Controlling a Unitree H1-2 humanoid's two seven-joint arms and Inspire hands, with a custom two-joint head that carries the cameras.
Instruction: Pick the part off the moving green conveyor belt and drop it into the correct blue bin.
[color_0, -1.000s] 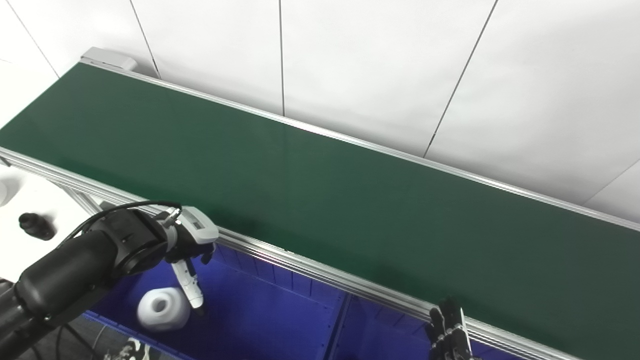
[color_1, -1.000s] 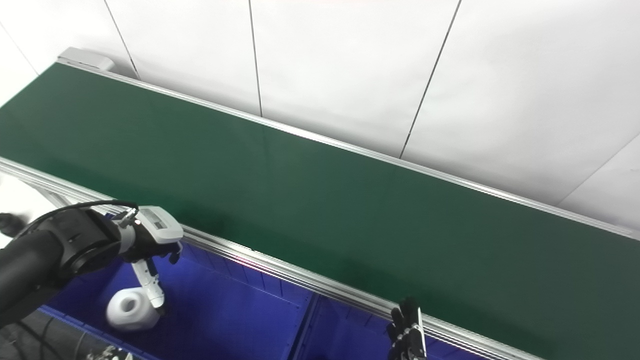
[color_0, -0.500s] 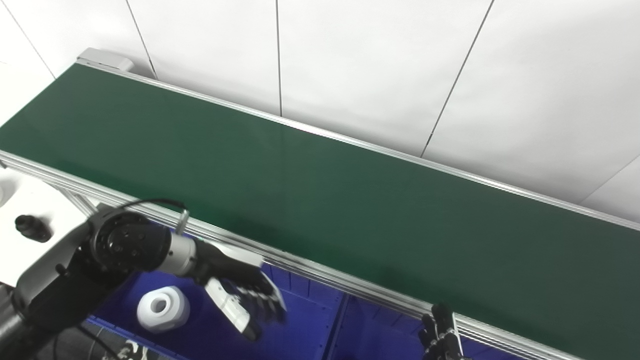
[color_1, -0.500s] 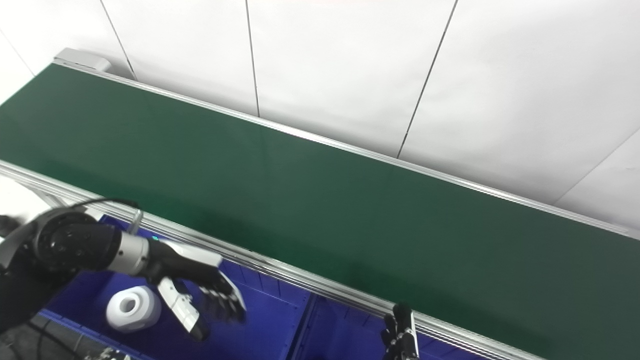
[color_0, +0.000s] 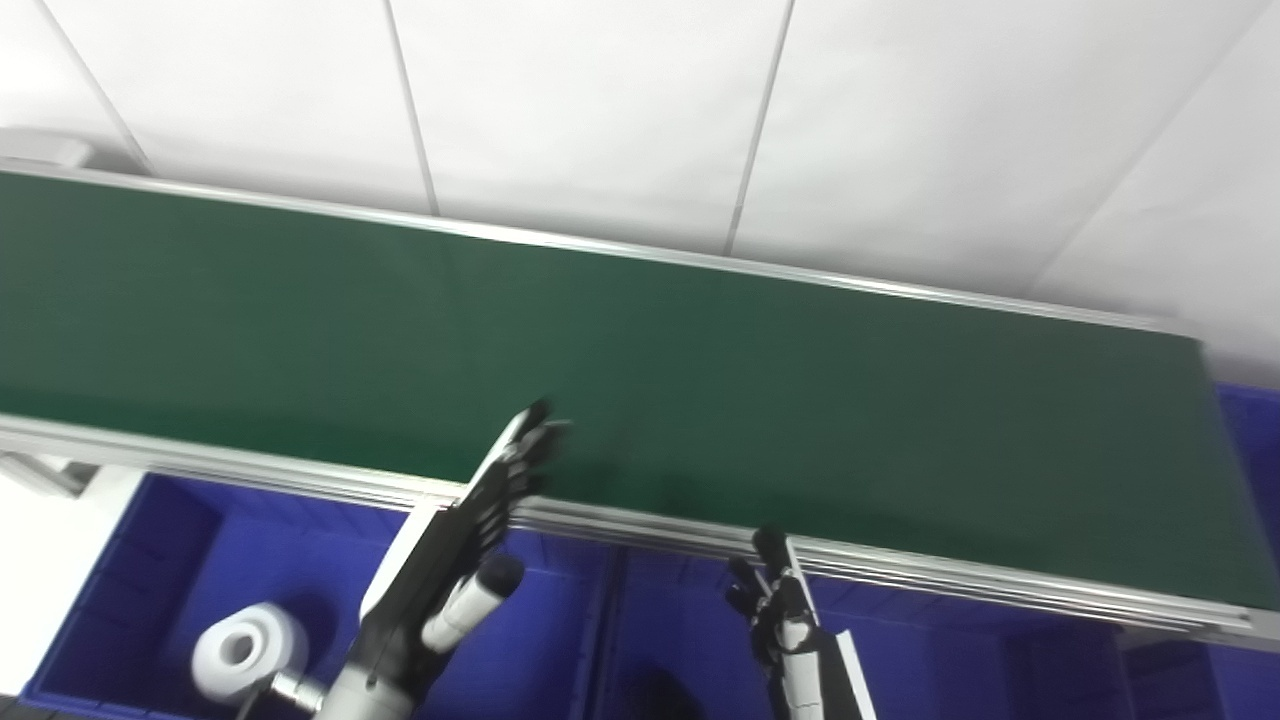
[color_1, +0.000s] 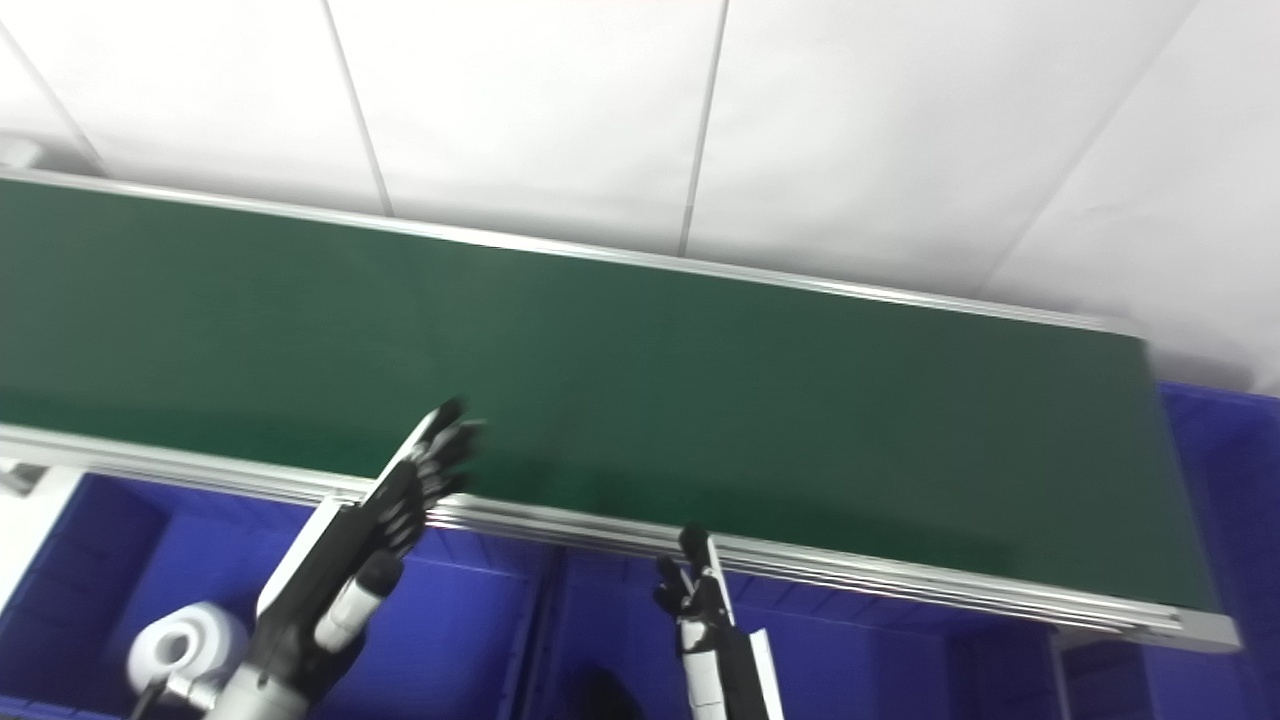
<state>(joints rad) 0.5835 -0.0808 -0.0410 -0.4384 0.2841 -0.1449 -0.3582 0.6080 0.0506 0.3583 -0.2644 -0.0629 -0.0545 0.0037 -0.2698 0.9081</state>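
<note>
The green conveyor belt (color_0: 700, 380) runs across the picture and carries no part that I can see. A white round part with a hole (color_0: 238, 650) lies in the left blue bin (color_0: 140, 560). My left hand (color_0: 470, 530) is open and empty. Its fingers stretch up over the belt's near rail, to the right of the white part. My right hand (color_0: 785, 620) is low in the picture over the middle blue bin (color_0: 690, 610). Its fingers point up just below the rail, and it holds nothing.
The aluminium rail (color_0: 900, 570) runs along the belt's near edge above the row of blue bins. Another blue bin (color_0: 1250, 430) stands past the belt's right end. A dark object (color_0: 655, 692) lies low in the middle bin. A white wall stands behind.
The camera has swung right, and the belt's right end now shows. My left hand has risen from over the left bin, fingers now stretched over the rail. The white part stays in the bin.
</note>
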